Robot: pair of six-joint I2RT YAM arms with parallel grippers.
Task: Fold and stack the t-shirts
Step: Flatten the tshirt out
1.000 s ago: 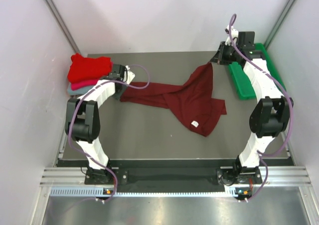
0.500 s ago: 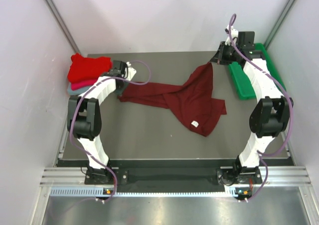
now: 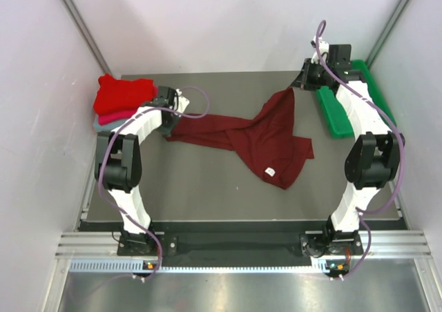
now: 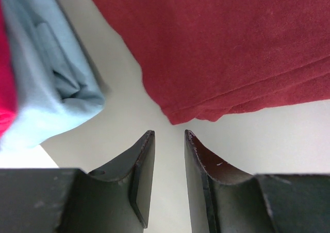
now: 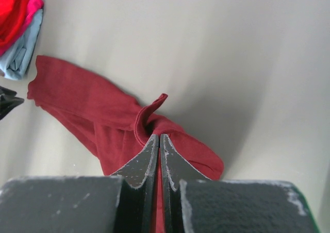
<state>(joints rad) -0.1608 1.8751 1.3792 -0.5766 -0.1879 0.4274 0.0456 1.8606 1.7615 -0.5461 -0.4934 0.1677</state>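
Observation:
The dark maroon t-shirt [image 3: 269,136] lies spread and crumpled across the middle of the table. My right gripper [image 3: 293,88] is shut on its far corner and holds that corner up above the table; the cloth is pinched between the jaws in the right wrist view [image 5: 159,136]. My left gripper [image 3: 168,123] is open and empty, its tips [image 4: 169,135] just short of the shirt's left end [image 4: 232,47]. Beside it at the back left is the folded stack: bright red shirt [image 3: 121,94] on top, pink [image 3: 114,117], then grey-blue [image 4: 51,73].
A green plastic tray [image 3: 335,119] lies at the right edge of the table, under my right arm. White walls close in the table on the left, back and right. A white label [image 3: 270,171] shows on the shirt's near part.
My left arm has shifted slightly toward the back, next to the stack. The maroon shirt and my right gripper have hardly moved.

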